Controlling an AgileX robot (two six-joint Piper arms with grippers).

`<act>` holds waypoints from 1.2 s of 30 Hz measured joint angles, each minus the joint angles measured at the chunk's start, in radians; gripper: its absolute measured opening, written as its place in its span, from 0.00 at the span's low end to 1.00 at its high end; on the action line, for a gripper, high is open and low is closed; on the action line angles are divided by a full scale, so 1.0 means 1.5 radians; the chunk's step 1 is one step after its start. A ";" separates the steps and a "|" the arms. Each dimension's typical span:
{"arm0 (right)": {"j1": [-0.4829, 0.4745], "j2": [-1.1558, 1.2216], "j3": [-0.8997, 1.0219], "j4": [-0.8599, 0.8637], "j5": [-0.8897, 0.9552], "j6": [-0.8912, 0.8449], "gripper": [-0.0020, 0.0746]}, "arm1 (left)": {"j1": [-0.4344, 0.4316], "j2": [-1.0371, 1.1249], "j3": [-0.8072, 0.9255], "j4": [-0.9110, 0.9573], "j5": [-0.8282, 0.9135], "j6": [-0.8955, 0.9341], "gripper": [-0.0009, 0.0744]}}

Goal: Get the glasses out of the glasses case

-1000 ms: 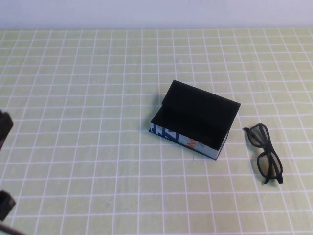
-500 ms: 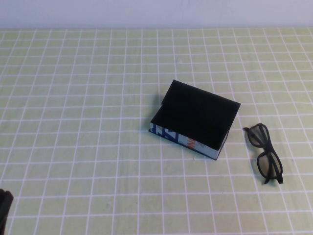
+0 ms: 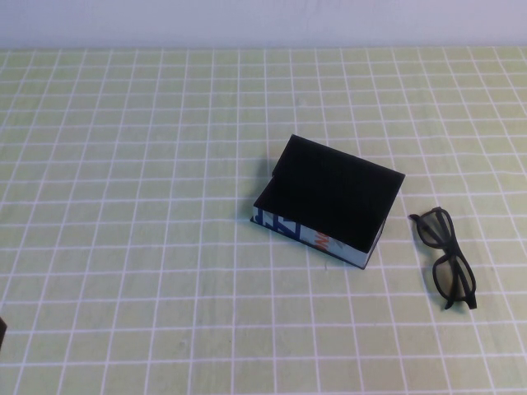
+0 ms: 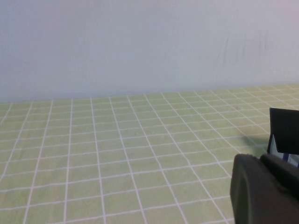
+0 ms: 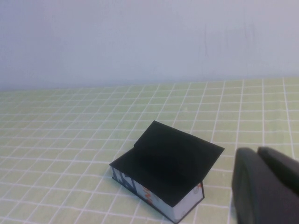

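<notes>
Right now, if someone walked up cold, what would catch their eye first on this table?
Most striking is the glasses case, a black box near the middle of the green checked table, white printed side toward the robot. The glasses lie on the table just to its right, already outside it. The right tool is shut, back from the case; the left tool shows only in its wrist view and, barely, at the high view's left edge.

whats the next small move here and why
Probably none beyond parking: the glasses already lie on the table right of the glasses case, apart from it. The left gripper sits at the table's near-left edge and the right gripper, shut, hangs back on the near side of the case; neither holds anything. I'd judge the task done and keep both arms back.
</notes>
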 joint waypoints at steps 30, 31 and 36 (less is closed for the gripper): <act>-0.081 -0.142 0.252 -0.105 -0.216 -0.017 0.00 | 0.000 0.000 0.000 -0.002 0.000 0.000 0.01; -0.081 -0.142 0.252 -0.105 -0.193 -0.018 0.00 | 0.000 0.000 0.000 -0.002 0.000 0.000 0.01; -0.081 -0.142 0.252 -0.097 -0.134 -0.018 0.00 | 0.000 0.000 0.000 -0.002 0.000 0.000 0.01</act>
